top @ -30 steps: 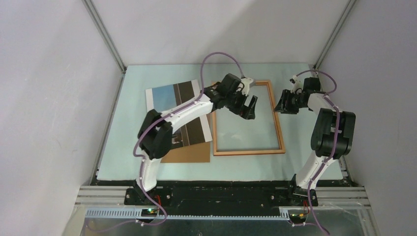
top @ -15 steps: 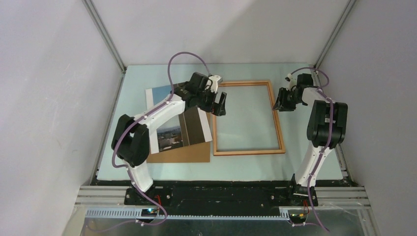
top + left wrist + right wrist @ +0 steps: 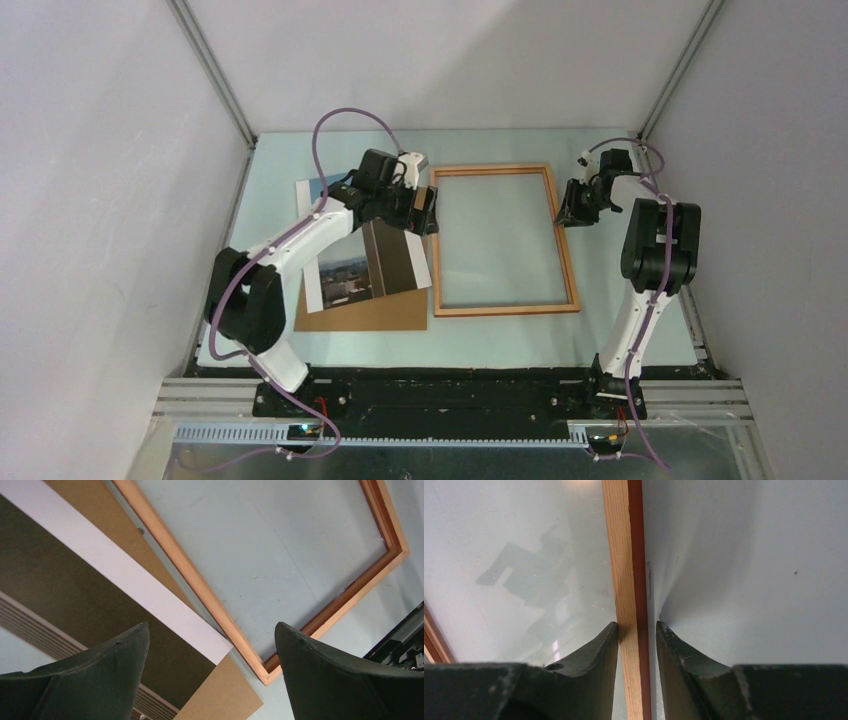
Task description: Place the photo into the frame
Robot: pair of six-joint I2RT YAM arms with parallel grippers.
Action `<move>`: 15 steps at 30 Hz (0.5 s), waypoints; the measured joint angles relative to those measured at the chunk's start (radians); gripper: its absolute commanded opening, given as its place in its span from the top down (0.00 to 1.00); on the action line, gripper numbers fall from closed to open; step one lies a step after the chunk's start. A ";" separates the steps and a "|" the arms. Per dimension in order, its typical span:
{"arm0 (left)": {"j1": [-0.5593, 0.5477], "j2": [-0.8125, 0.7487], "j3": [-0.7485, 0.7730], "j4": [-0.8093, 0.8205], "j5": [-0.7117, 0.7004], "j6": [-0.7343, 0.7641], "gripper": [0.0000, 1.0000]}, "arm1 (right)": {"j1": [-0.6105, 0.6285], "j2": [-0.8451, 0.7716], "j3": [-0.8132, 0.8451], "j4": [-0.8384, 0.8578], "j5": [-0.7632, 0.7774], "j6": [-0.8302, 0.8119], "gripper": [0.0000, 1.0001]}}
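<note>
Left end effector (image 3: 424,212) has swung off the frame (image 3: 506,309) and now sits over the right edge of the photo (image 3: 372,265), fingers spread wide, holding nothing. Right end effector (image 3: 573,207) has narrowed around the frame's right rail a little beyond its middle (can't tell if it's pinching yet). Photo lies face up on the brown board (image 3: 372,318), just left of the frame, not inside it. Likely meaning: right steadies the frame, left grabs the photo next.
</note>
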 measured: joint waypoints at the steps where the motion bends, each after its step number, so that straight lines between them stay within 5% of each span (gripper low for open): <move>1: 0.006 -0.005 -0.005 0.001 0.000 0.000 0.00 | 0.000 0.003 0.002 0.000 0.000 0.002 0.67; 6: 0.030 -0.036 -0.034 -0.001 0.000 0.001 0.00 | -0.008 0.011 0.006 -0.001 -0.018 0.021 0.81; 15: 0.054 -0.066 -0.071 0.000 -0.004 0.013 0.00 | -0.050 0.011 0.000 0.003 -0.032 0.028 0.86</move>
